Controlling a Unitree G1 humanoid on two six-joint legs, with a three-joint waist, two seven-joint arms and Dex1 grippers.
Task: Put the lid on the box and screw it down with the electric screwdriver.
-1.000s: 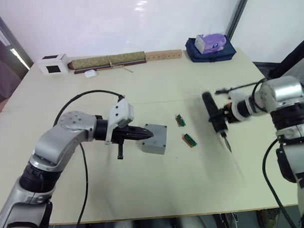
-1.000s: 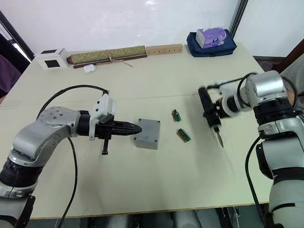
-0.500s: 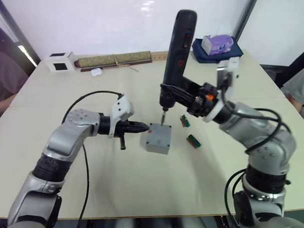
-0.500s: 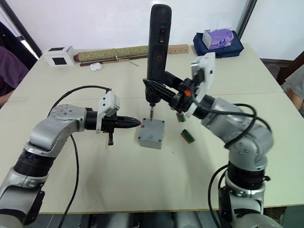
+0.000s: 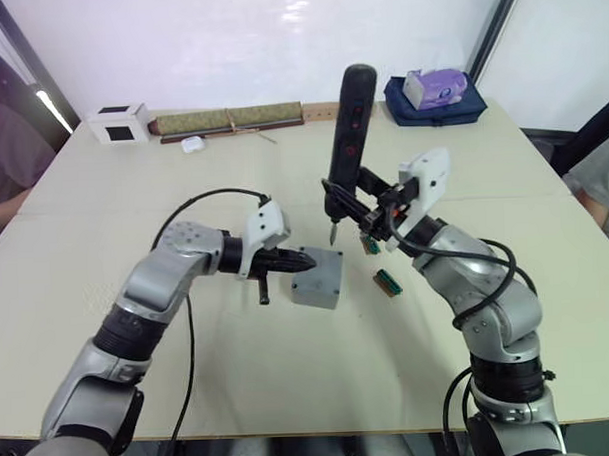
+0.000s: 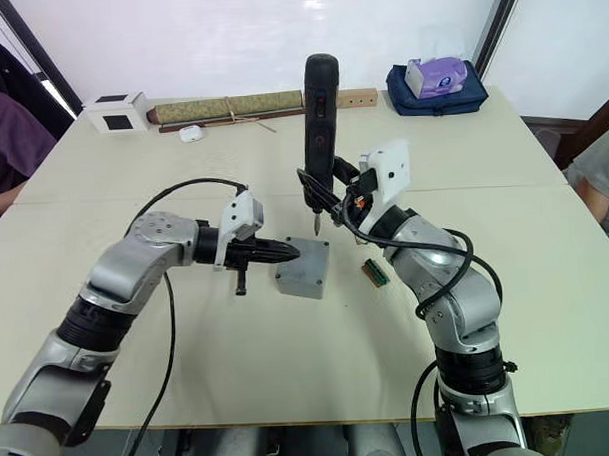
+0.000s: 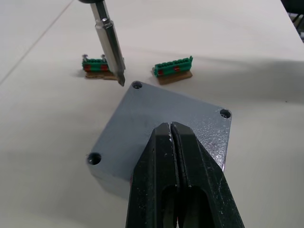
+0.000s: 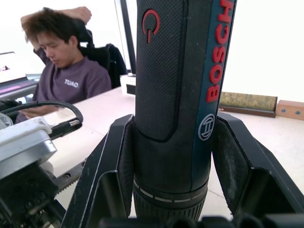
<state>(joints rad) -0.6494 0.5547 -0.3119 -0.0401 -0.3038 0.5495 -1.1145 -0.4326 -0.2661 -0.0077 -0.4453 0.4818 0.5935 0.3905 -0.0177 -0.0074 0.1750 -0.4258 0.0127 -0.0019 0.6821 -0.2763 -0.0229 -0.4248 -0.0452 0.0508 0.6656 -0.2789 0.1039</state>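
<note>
Your left hand is pressing clenched fingers on the lid capping the box mid-worktop, your right hand is grasping the electric screwdriver upright, the left wrist view is revealing its bit just above a corner screw hole, the right wrist view is catching a seated person beyond.

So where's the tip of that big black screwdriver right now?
The electric screwdriver stands nearly upright in the right gripper. In the left wrist view its bit hovers just beside a corner screw hole of the lid, near two green circuit boards.
</note>
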